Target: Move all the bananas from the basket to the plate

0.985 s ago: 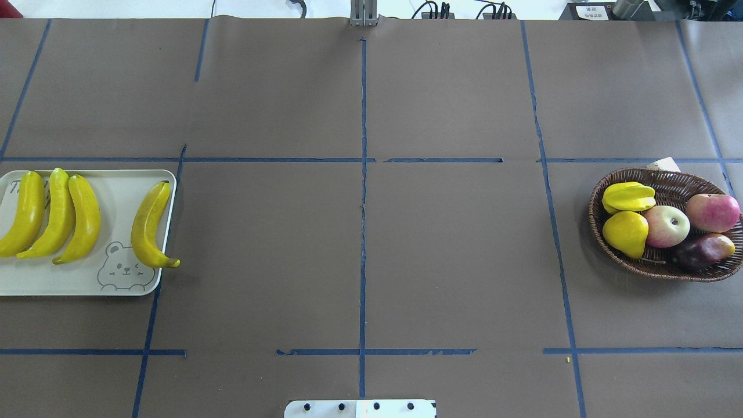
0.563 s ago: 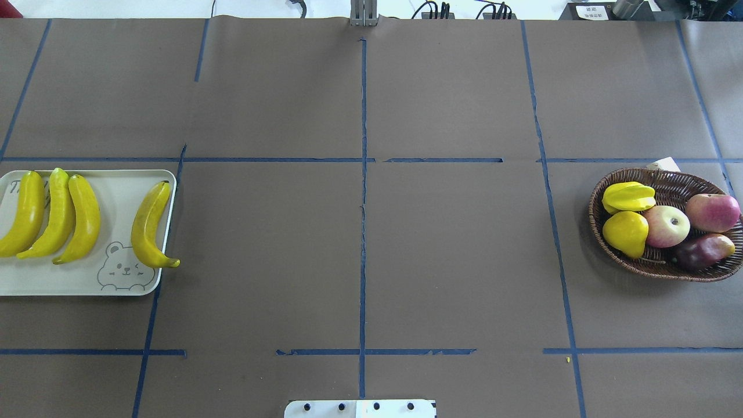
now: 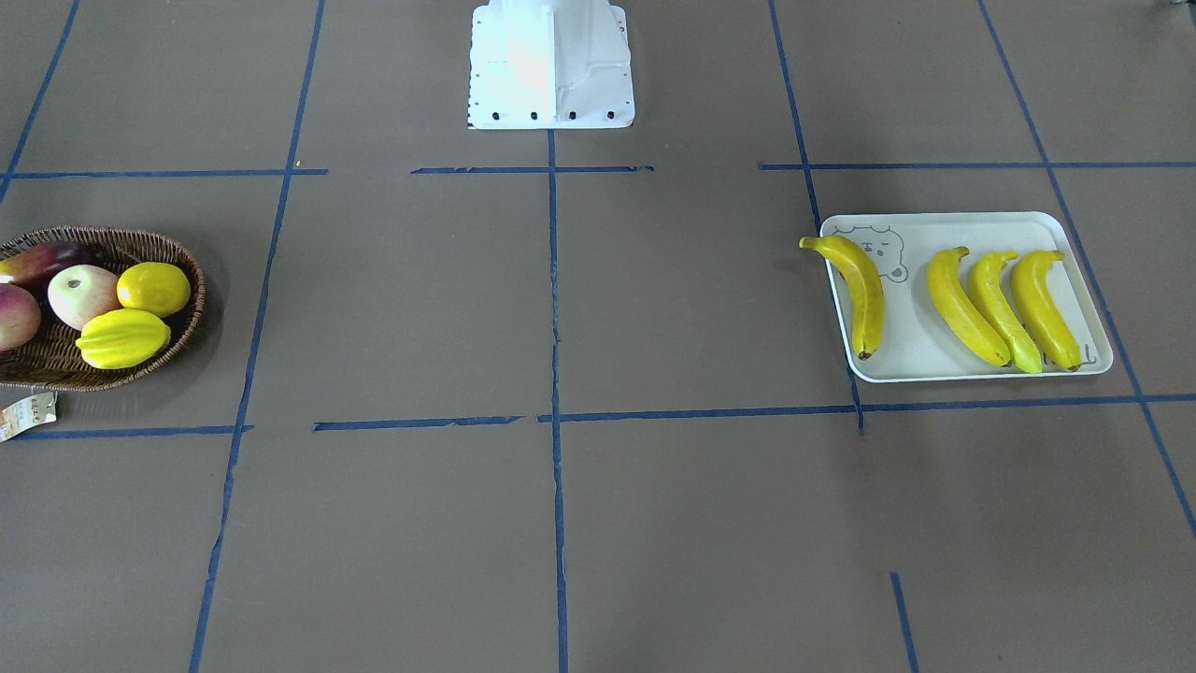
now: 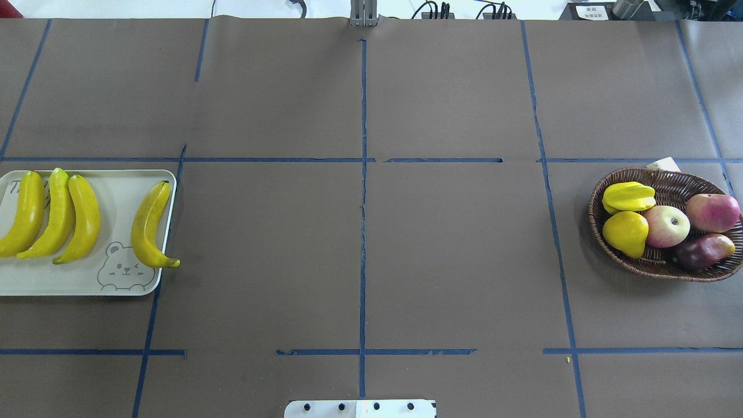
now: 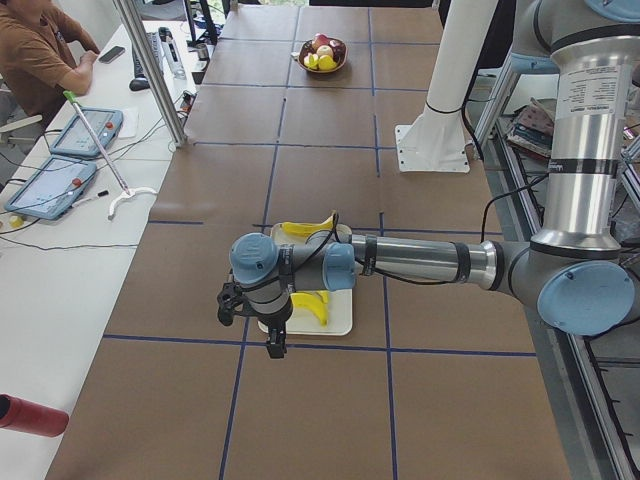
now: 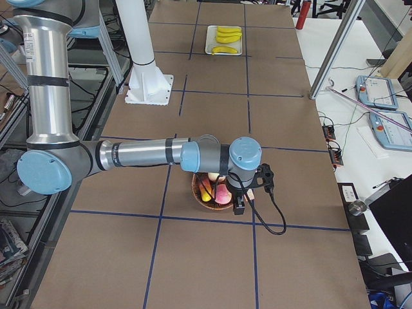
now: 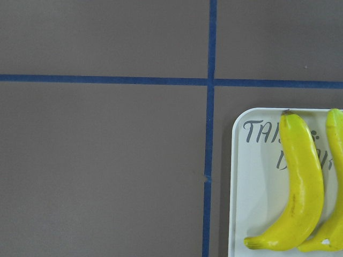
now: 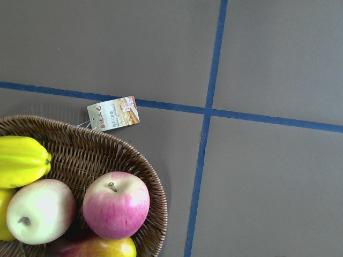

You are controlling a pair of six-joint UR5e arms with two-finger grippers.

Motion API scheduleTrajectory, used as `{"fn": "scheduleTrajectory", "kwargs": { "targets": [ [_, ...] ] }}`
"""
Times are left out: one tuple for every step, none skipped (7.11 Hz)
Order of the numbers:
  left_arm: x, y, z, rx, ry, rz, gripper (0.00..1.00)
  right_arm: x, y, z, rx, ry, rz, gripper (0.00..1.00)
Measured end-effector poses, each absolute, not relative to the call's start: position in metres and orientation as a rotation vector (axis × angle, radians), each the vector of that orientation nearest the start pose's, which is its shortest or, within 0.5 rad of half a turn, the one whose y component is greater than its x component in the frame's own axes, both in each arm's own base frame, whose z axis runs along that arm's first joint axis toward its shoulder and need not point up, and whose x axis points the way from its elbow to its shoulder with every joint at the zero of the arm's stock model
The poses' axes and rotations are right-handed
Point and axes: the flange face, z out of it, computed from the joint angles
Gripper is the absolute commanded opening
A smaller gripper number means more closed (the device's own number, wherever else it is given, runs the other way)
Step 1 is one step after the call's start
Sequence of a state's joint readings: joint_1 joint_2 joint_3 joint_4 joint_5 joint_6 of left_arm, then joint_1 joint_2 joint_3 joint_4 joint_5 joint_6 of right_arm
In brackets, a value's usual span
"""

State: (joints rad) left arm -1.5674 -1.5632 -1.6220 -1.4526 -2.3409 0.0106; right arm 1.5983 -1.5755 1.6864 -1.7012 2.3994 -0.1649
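Seeing all four bananas [image 4: 84, 217] on the plate [image 4: 116, 194], at the left end of the worktop [image 4: 453, 249] in the overhead view.

- Three lie side by side on the plate's outer half, touching or nearly so.
- Their long axes run across the plate's short side, leaning slightly. Blunt dark tips point away from the robot; the thin stem ends point toward it and curl outward.
- The fourth banana [image 4: 148, 223] lies apart from them, along the plate's inner edge. Its axis runs roughly the same way, but the stem end curls toward the middle of the worktop and overhangs the rim, just beside the bear drawing [image 4: 123, 270].
- The left wrist view catches the plate's lettered corner with the outermost banana, dark tip up.

The basket [image 4: 679, 180] sits well apart at the right end. We see in it a starfruit [image 4: 627, 196], a lemon [image 4: 626, 232], two apples [image 4: 666, 225] and a dark red fruit [image 4: 702, 249]. The paper tag [image 4: 663, 164] lies on the worktop at the far rim.

The left arm [image 5: 400, 258] hangs over the plate and the right arm [image 6: 141, 153] over the basket. Both show only in the side views, so we cannot tell how wide the left jaws or right jaws stand.
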Motion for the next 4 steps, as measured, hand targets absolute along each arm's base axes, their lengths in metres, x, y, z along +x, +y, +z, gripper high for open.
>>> {"fn": "scheduleTrajectory", "kwargs": {
  "targets": [
    [-0.064,-0.482,0.651,-0.070,0.770,-0.019,1.00,0.073,-0.481,0.620,0.049,-0.824,-0.116,1.00],
    [-0.064,-0.482,0.651,-0.070,0.771,-0.020,1.00,0.074,-0.477,0.627,0.035,-0.822,-0.109,1.00],
    [-0.064,-0.482,0.651,-0.070,0.771,-0.020,1.00,0.076,-0.475,0.634,0.024,-0.822,-0.101,1.00],
    [-0.065,-0.482,0.652,-0.071,0.772,-0.021,1.00,0.078,-0.473,0.640,0.016,-0.822,-0.092,1.00]
  ]
}}
